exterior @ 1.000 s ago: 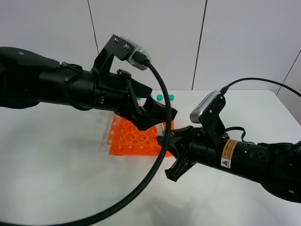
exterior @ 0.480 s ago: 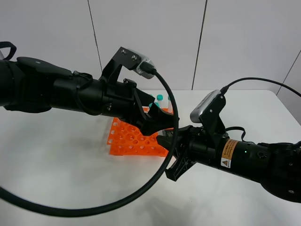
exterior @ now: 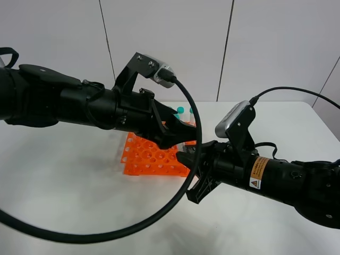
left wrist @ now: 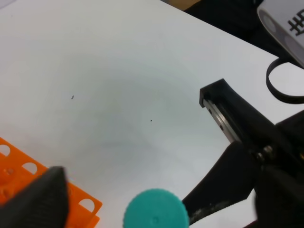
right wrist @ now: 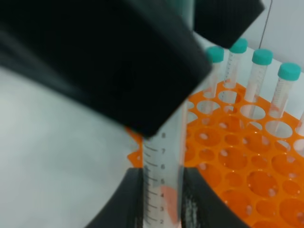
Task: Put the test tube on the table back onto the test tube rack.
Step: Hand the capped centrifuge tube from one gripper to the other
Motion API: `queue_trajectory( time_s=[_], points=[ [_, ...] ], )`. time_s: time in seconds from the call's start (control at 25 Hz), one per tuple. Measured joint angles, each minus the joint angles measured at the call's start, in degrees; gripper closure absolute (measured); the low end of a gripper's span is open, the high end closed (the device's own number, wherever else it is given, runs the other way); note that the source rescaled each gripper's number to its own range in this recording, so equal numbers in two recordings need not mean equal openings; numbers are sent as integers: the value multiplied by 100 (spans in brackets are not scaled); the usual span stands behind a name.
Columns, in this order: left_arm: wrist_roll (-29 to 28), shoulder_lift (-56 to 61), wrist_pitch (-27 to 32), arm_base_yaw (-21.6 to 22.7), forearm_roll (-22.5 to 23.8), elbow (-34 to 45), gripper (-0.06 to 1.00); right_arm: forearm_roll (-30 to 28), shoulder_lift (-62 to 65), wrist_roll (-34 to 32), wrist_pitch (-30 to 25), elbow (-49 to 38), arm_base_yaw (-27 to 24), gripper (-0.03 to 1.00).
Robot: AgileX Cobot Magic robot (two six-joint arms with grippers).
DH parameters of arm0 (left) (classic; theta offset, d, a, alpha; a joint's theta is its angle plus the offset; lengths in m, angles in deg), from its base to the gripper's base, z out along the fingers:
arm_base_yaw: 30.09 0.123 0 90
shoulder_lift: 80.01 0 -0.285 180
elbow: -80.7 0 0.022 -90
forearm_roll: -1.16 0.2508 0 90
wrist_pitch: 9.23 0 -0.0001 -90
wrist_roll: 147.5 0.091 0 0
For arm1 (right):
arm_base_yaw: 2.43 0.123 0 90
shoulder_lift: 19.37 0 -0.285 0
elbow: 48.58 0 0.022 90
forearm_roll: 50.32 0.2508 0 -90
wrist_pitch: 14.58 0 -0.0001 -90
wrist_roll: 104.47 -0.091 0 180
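Note:
My right gripper (exterior: 189, 159) is shut on the test tube (right wrist: 164, 187), a clear graduated tube held upright between its two fingers (right wrist: 134, 202), just off the near corner of the orange test tube rack (exterior: 146, 156). My left gripper (exterior: 182, 134) sits over the tube's top, open. In the left wrist view the teal cap (left wrist: 156, 211) lies between its fingers (left wrist: 47, 194) with a gap on that side. In the exterior high view the tube is mostly hidden by both grippers.
Several teal-capped tubes (right wrist: 261, 71) stand in the rack's far row, also seen in the exterior high view (exterior: 180, 110). The left arm's thick black cable (exterior: 159, 212) loops over the white table (left wrist: 118, 85) in front. The two arms nearly touch.
My left gripper has come down slightly, still over the top of the tube. The right gripper with the tube has stayed in place.

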Motion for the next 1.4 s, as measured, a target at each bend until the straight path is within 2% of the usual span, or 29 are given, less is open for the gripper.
queue_trajectory(
  time_s=[0.2,0.28,0.8,1.08,1.4],
  points=[
    [222,0,29,0,-29,0,82,0,0,0,0,0,0,94],
    [250,0,47,0,-47,0,94,-6,0,19,2,0,0,94],
    [297,0,118,0,-80,0,94,-51,0,0,32,0,0,94],
    [793,0,140,0,-533,0,94,-152,0,-266,171,0,0,94],
    [902,0,181,0,-646,5,94,-285,0,-544,211,0,0,94]
  ],
)
